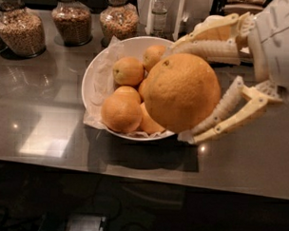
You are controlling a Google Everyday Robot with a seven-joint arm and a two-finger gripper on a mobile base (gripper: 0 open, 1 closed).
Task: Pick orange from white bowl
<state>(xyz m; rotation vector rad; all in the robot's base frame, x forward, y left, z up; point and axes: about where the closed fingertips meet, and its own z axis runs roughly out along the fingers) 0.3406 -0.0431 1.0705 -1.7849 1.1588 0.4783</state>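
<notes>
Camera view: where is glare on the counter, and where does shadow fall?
Camera view: bright glare lies on the counter left of the white bowl; a dark shadow lies in front of it, below the gripper at right, shut on the orange.

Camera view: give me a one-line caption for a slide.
Gripper grips one orange, held in front of the white bowl of other oranges on a counter.

Grey counter (39, 132): white bowl (137, 41), grain jars (21, 32); gripper fingers (208, 46) above, right.
</notes>
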